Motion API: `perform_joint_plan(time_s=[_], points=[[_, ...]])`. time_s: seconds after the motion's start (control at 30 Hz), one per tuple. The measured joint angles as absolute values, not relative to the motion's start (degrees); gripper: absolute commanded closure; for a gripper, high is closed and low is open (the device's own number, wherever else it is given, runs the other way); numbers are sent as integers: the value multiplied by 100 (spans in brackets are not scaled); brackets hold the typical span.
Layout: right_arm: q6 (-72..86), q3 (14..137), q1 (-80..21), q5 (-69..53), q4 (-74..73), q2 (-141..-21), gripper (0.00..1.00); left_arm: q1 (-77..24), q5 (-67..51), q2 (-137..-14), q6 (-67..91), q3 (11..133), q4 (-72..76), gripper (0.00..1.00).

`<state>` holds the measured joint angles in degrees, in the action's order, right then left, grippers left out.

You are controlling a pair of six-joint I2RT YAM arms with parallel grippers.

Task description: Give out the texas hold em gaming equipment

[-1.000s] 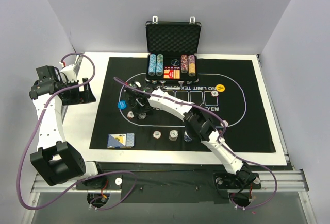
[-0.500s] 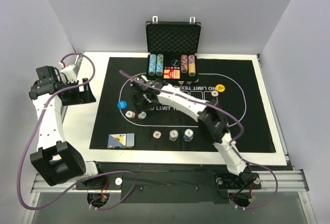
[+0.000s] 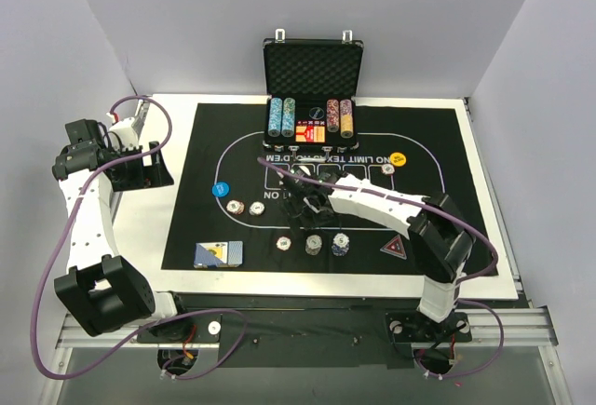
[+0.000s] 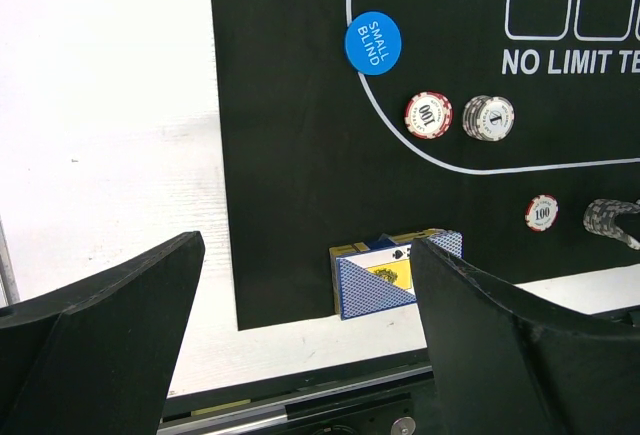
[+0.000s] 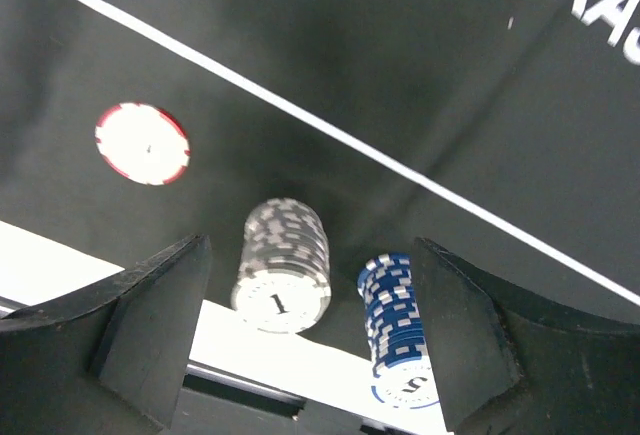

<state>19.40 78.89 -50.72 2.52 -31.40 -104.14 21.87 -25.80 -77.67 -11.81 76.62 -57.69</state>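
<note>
Right gripper (image 5: 310, 250) spread, empty, above the black mat (image 5: 400, 75): grey chip stack (image 5: 283, 265) between its fingers, blue chip stack (image 5: 398, 330) at 4 o'clock, red-edged chip (image 5: 142, 143) at 10 o'clock. Left gripper (image 4: 305, 255) likewise spread, empty; card deck (image 4: 395, 275) at its 4 o'clock.

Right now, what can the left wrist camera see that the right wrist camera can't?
Only the left wrist view shows the blue small blind disc and the card deck. Only the right wrist view shows the blue chip stack. Both show the black mat, the grey chip stack and the red-and-white chip beside it.
</note>
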Motion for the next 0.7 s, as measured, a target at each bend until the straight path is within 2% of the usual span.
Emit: perform_joint_plan(time_s=[0.13,0.43,0.7], points=[[1938,7448,-5072,252,-3140,-10414,24,2187,-2580,-7767,-1177,7662,-5769,4],[1938,7428,-5092,126,-2871,-10414,26,2187,-2580,-7767,-1166,7662,-5769,4],[1938,7131,-5234,-14,-2794,-10414,36,2187,-2580,-7767,-1166,7662,-5767,4]])
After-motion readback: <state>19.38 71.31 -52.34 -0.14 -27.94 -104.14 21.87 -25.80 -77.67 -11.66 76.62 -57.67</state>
